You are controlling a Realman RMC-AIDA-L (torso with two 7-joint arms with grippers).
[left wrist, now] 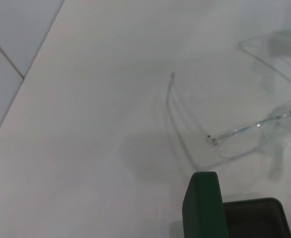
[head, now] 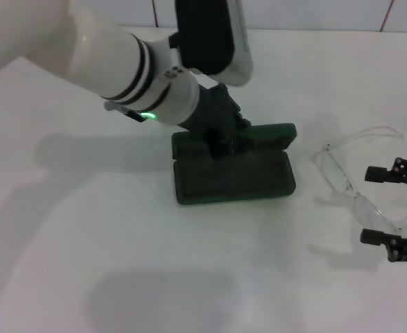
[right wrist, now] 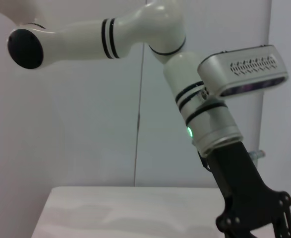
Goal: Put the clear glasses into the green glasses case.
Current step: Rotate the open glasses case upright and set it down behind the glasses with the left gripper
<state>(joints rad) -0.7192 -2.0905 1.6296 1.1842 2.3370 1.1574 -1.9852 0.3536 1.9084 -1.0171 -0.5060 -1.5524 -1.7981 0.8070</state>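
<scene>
1. Head view: nearest the robot's right side, the right gripper point(head: 392, 208) hovers over the white table point(head: 85, 243) with its two black fingers spread wide apart, one fingertip point(head: 371, 173) farther from the robot and one nearer, holding nothing.
2. Between those fingers and just beside them lie the clear glasses point(head: 349, 182), colourless transparent plastic with two separate lenses and thin arms, faint against the tabletop; whether a fingertip touches the frame cannot be told.
3. The glasses rest on the table, outside the case and to its right.
4. At mid-table sits the green glasses case point(head: 234, 166), a dark green rectangular hard shell with rounded corners, open, its tray showing a dark lining with nothing in it and its lid standing up along the far edge.
5. The left gripper point(head: 220, 139), black at the end of a white arm with black rings and a lit green lamp, is down at the middle of the case's far edge by the lid; whether its fingers are apart or together cannot be told.
6. The table is smooth, matte and white, carrying soft grey shadows of both arms.
7. Beyond its far edge stands a wall of pale tiles point(head: 314, 14) with thin dark joints.
8. Left wrist view: the upright lid edge of the case point(left wrist: 201, 206) shows in front of the glasses point(left wrist: 234, 134).
</scene>
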